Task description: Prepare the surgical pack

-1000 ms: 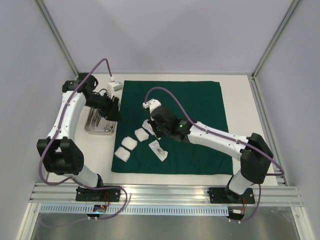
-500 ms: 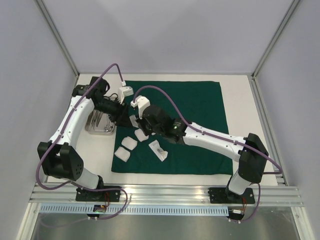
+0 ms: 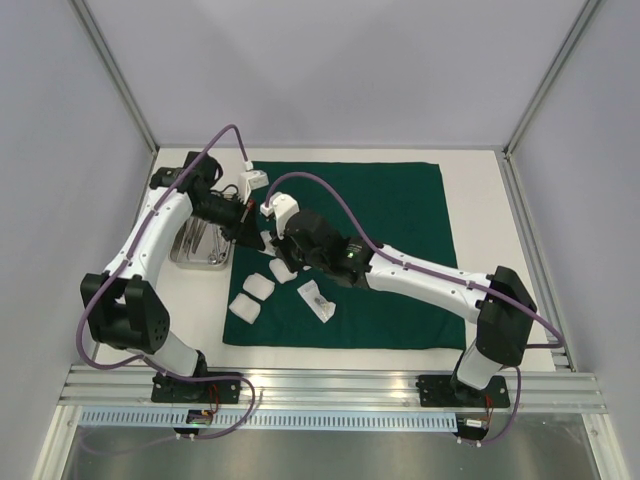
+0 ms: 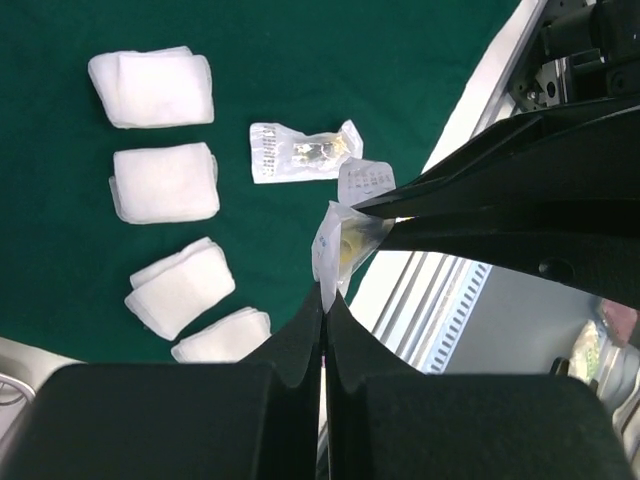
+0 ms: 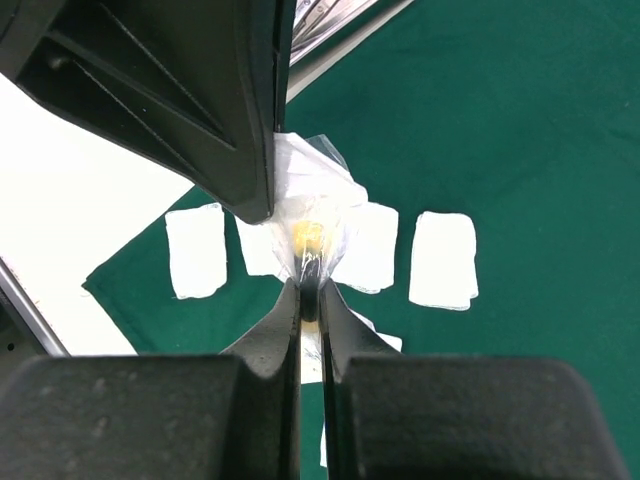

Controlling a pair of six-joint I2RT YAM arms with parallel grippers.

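The dark green cloth [image 3: 390, 225] lies spread flat on the table. Above its left edge both grippers hold one clear plastic packet [image 4: 338, 245] with a yellow piece inside [image 5: 308, 238]. My left gripper [image 4: 325, 290] is shut on the packet's edge, and my right gripper [image 5: 310, 290] is shut on its other end. In the top view the two grippers [image 3: 252, 228] [image 3: 276, 240] meet tip to tip. Several white gauze squares [image 4: 165, 182] [image 3: 260, 287] lie on the cloth below them. A second sealed packet [image 4: 305, 152] [image 3: 317, 301] rests on the cloth. The steel tray [image 3: 190, 255] with slim instruments sits left of the cloth.
White table surface [image 3: 475, 190] borders the cloth on the right and behind. Aluminium rails [image 3: 330, 390] run along the near edge, and frame posts stand at the back corners.
My left arm swung from over the tray to the cloth's left edge and shut on the packet. My right gripper carried that packet left and up to meet it.
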